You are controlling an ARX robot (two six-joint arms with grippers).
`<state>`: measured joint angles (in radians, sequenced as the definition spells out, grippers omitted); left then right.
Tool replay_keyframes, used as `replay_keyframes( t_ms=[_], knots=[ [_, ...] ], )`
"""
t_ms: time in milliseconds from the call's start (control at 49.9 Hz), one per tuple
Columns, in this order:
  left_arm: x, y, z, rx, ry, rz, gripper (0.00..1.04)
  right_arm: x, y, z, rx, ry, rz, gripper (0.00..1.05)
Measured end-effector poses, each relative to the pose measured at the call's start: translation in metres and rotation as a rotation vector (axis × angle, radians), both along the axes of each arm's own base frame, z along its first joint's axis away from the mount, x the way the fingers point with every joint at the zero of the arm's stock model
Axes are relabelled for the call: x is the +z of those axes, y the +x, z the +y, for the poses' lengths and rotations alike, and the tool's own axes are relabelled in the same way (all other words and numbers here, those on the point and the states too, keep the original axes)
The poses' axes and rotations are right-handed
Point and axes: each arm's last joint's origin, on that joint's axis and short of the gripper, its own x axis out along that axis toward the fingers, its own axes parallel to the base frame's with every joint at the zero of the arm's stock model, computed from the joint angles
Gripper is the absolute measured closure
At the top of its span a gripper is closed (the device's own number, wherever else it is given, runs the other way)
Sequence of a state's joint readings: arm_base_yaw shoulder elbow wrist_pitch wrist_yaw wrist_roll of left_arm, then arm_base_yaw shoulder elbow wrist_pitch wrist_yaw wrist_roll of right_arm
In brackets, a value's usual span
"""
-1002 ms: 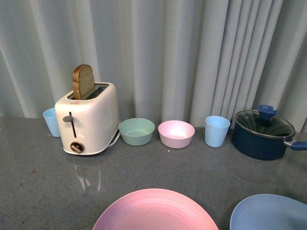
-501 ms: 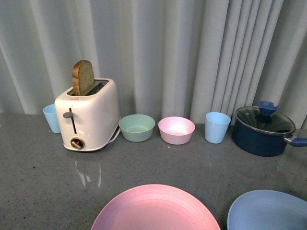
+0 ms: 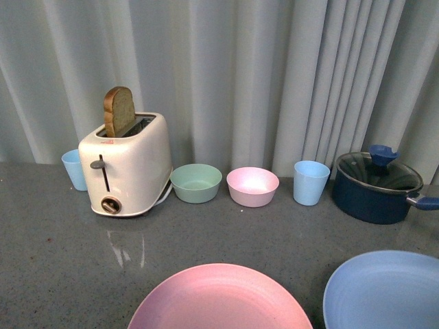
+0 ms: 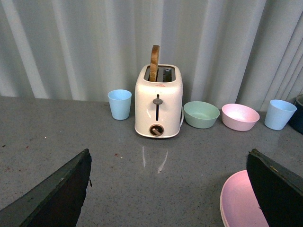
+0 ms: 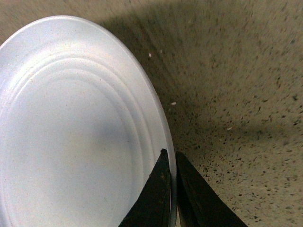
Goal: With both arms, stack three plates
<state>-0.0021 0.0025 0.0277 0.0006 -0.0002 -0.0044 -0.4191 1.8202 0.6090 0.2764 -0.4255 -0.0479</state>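
The pink plate (image 3: 221,298) lies at the front middle of the grey counter; its edge also shows in the left wrist view (image 4: 239,201). The light blue plate (image 3: 384,291) is at the front right, lifted a little. In the right wrist view my right gripper (image 5: 171,158) is shut on the rim of the light blue plate (image 5: 71,127). My left gripper (image 4: 168,189) is open and empty above the counter, left of the pink plate. The beige-grey plate is out of view. Neither arm shows in the front view.
Along the curtain stand a blue cup (image 3: 73,169), a cream toaster (image 3: 125,166) with a bread slice, a green bowl (image 3: 196,183), a pink bowl (image 3: 252,186), another blue cup (image 3: 310,182) and a dark blue lidded pot (image 3: 376,187).
The light blue plate has risen and come further into the front view. The front camera view shifted slightly a second ago; the pink plate stays put.
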Motion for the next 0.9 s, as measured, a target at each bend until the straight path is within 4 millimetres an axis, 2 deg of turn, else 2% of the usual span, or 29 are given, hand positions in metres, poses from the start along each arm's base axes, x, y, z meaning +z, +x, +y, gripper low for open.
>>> replay_keyframes(
  t_ms=[120,200,301,381,501,581,661,742,902],
  knots=[
    [0.0,0.0,0.0,0.0,0.0,0.0,0.07,0.029,-0.002,0.001,0.015,0.015,-0.079,1.02],
    [0.0,0.0,0.0,0.0,0.0,0.0,0.07,0.049,-0.001,0.008,0.046,0.027,-0.144,1.02],
    [0.0,0.0,0.0,0.0,0.0,0.0,0.07,0.068,0.004,0.03,0.11,0.039,-0.211,1.02],
    [0.0,0.0,0.0,0.0,0.0,0.0,0.07,0.074,0.01,0.055,0.172,0.055,-0.24,1.02],
    [0.0,0.0,0.0,0.0,0.0,0.0,0.07,0.071,0.019,0.096,0.257,0.081,-0.24,1.02],
    [0.0,0.0,0.0,0.0,0.0,0.0,0.07,0.058,0.026,0.132,0.328,0.094,-0.204,1.02],
    [0.0,0.0,0.0,0.0,0.0,0.0,0.07,0.048,0.032,0.155,0.371,0.102,-0.169,1.02],
    [0.0,0.0,0.0,0.0,0.0,0.0,0.07,0.04,0.038,0.171,0.394,0.108,-0.147,1.02],
    [0.0,0.0,0.0,0.0,0.0,0.0,0.07,0.035,0.046,0.184,0.38,0.13,-0.13,1.02]
  ],
)
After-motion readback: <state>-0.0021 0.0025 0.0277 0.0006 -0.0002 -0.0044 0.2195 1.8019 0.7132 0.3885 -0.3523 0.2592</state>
